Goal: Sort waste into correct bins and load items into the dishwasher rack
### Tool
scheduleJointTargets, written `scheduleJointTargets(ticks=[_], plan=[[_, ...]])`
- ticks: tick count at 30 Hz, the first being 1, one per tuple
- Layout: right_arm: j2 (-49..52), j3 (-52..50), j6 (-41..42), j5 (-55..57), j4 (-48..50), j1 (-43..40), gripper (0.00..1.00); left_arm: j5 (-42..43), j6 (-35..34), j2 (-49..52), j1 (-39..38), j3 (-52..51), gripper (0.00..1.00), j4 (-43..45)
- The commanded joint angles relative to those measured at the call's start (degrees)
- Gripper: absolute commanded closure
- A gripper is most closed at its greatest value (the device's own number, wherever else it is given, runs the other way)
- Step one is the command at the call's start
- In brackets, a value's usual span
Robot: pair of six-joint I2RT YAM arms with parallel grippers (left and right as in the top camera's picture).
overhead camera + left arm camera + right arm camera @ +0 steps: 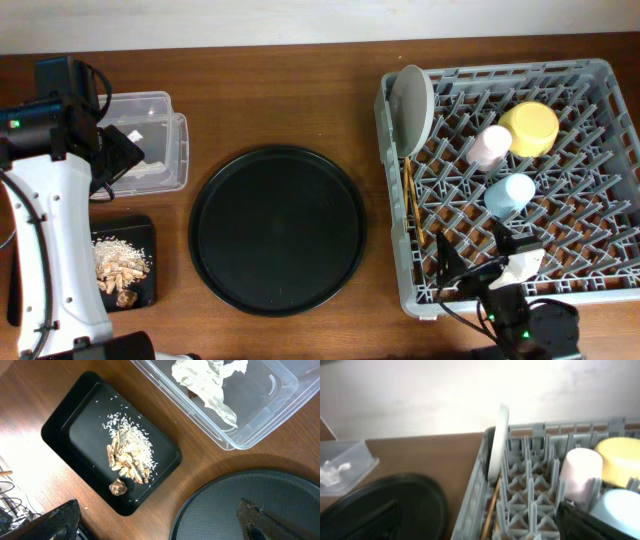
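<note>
The grey dishwasher rack (600, 80) at the right holds the upright grey-white plate (412, 100), pink cup (490, 145), yellow-green bowl (530, 127), light-blue cup (508, 193) and chopsticks (412, 200). Crumpled white paper (210, 380) lies in the clear tub (260, 420). Tan food scraps with crumbs (127, 455) lie in the shallow black tray (70, 425). My left gripper (165, 527) is open and empty, above the table between the black tray and the tub (150, 140). My right gripper (482, 527) is open and empty over the rack's front left corner (475, 490).
A large round black tray (277, 230) lies bare in the middle of the table, between the bins and the rack. The left arm's white body (60, 250) runs along the left edge. The right arm's base (530, 325) sits at the front right.
</note>
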Motion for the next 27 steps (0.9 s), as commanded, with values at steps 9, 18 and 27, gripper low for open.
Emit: scheduleJointTargets(ticks=[9,18,27], plan=[[-0.8,-16.0,-1.2,-0.3,20.8,-6.0,0.01,-0.6,0.0,-0.3,0.2,0.4,0.00,-0.1],[-0.8,-16.0,-6.2,5.7,16.2,-10.5,0.02,-0.6,0.0,-0.3,0.2,0.4,0.00,-0.1],[-0.8,-16.0,-7.6,5.7,16.2,-10.5,0.02,-0.6,0.0,-0.3,0.2,0.4,0.00,-0.1]])
